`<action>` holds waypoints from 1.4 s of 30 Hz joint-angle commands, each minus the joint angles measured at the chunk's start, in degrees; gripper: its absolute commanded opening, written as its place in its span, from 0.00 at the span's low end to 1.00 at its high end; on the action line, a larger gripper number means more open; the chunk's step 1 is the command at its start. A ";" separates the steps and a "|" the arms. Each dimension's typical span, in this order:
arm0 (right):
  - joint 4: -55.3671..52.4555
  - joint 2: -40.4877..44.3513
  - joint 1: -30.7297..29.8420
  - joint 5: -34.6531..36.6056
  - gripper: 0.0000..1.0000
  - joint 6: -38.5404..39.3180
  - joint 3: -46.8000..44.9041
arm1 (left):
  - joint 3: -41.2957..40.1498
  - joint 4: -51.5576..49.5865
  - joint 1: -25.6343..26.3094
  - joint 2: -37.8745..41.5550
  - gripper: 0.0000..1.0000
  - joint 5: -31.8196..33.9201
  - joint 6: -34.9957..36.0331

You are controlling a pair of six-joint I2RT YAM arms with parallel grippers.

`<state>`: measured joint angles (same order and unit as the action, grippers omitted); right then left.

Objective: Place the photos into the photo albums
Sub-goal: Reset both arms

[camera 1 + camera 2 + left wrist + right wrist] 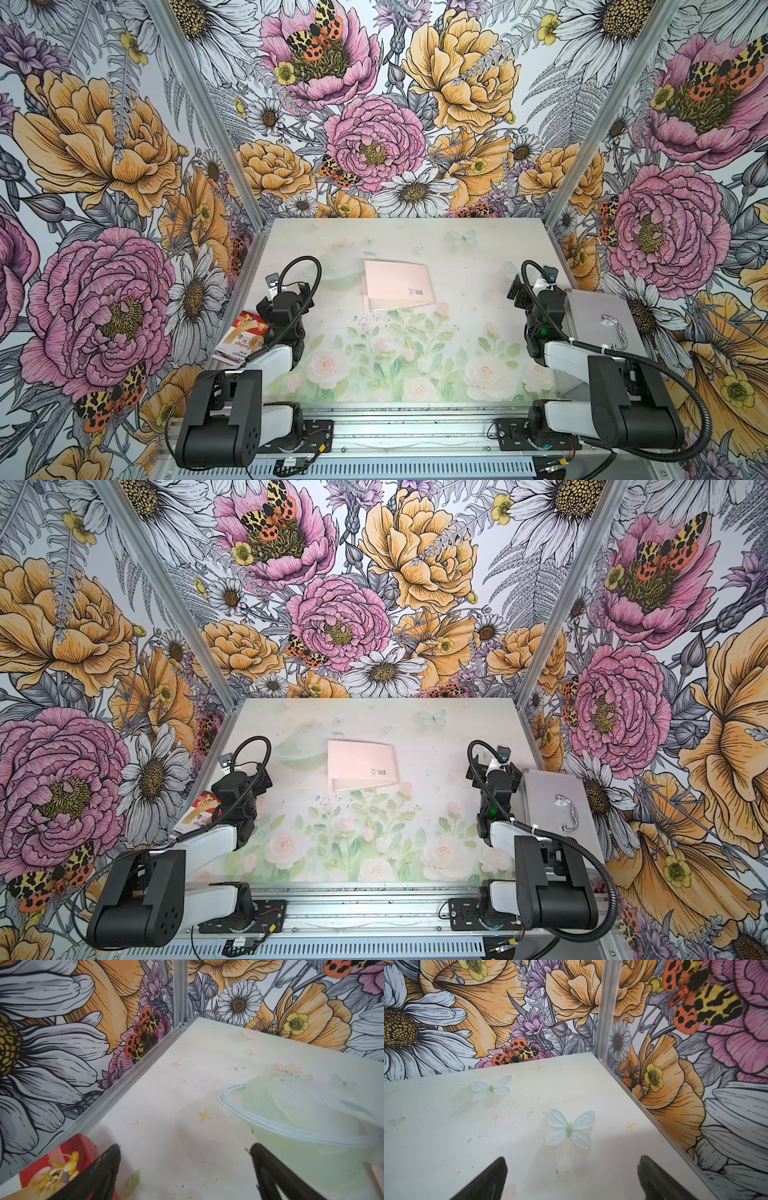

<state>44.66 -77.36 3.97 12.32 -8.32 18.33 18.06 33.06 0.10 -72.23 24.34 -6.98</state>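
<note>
left gripper (pixel 185 1148), right gripper (pixel 572 1160): jaws apart, empty | photo album (pixel 397 282) shut, barcode up | you pin one edge, lift cover slowly

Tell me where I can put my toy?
Bare: the front middle of the table, before the pink album, and the strip behind it along the back wall. Crowded: the left edge with the bandage box, the right edge with the silver case.

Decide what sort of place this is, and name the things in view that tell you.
Probably a robot test cell, not a home. The left arm and right arm are mounted on an aluminium rail; flower-printed wall panels in metal framing box in a small table.
</note>
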 commanded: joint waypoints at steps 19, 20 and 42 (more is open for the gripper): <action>5.46 -10.19 -0.83 -9.19 1.00 1.92 3.47 | 2.97 21.52 0.96 -16.28 0.99 -12.79 6.71; 5.79 -10.30 -0.85 -9.15 1.00 1.99 3.41 | 3.23 21.05 1.04 -16.20 0.99 -11.15 6.70; 4.56 -10.44 -2.00 -7.66 1.00 3.04 4.09 | 3.29 20.84 1.14 -16.19 0.99 -10.89 6.72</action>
<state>48.64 -87.37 2.26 4.25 -6.28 21.28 21.02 53.80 0.91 -88.58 13.23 -1.04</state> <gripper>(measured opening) 0.996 0.986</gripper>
